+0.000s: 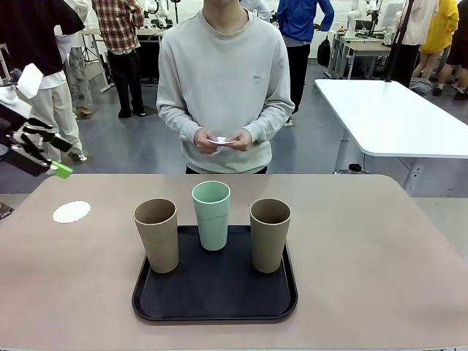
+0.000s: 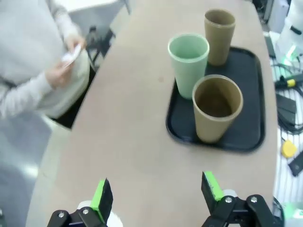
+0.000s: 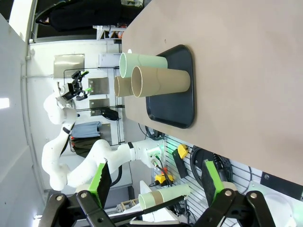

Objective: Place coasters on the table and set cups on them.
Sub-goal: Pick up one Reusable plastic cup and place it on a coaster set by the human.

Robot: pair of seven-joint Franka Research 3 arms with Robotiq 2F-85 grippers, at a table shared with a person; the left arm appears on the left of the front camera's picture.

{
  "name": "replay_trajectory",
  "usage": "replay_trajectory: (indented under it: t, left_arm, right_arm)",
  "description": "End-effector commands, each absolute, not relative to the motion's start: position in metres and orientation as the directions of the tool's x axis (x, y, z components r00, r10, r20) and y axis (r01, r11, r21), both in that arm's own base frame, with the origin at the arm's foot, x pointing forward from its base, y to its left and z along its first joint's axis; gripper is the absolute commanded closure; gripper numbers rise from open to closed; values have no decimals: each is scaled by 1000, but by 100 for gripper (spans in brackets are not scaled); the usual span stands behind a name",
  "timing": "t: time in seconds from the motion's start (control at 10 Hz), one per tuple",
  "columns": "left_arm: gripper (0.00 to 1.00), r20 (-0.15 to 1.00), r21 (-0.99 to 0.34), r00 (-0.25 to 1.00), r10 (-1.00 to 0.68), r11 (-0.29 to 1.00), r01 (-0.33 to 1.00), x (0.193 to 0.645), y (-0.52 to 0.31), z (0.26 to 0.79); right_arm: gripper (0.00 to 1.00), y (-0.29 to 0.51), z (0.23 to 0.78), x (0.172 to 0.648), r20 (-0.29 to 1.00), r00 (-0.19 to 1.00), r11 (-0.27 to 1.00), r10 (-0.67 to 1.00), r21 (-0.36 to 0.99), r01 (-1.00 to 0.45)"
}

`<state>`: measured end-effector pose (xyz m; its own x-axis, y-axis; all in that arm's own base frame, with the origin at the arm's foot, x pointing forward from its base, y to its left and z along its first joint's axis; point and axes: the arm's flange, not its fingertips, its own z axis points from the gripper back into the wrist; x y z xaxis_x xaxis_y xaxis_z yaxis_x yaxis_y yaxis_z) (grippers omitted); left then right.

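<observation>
Right gripper [image 3: 154,182]: jaws apart, empty. Left gripper [image 2: 157,191]: jaws apart, empty, over the table's [image 1: 365,241] left edge. Black tray [image 1: 216,303] carries left tan cup [image 1: 157,234], mint cup [image 1: 211,214] and right tan cup [image 1: 270,234]. One coaster [image 1: 71,212] lies on the table left of the tray. At the far side, the person's hands [image 1: 207,139] hold something thin and white.

The cups [image 1: 211,213] and the table [image 1: 365,248] looked matt and smooth. The black tray [image 1: 216,298] had a faint sheen; the coaster [image 1: 72,212] looked papery.
</observation>
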<state>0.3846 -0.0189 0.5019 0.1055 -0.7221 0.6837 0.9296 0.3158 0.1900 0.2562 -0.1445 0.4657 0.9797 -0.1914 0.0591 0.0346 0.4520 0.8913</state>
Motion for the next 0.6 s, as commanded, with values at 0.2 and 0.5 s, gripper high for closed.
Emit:
replay_trajectory:
  t: [0.2,0.5]
  left_arm:
    - [0,758,-28,38,-652,26,999,429,-15,425]
    - [0,807,45,-53,-588,-28,999,440,-8,374]
  right_arm:
    - [0,-144,465,258,62,980,442,-187,897,27]
    - [0,-144,465,258,62,980,442,-187,897,27]
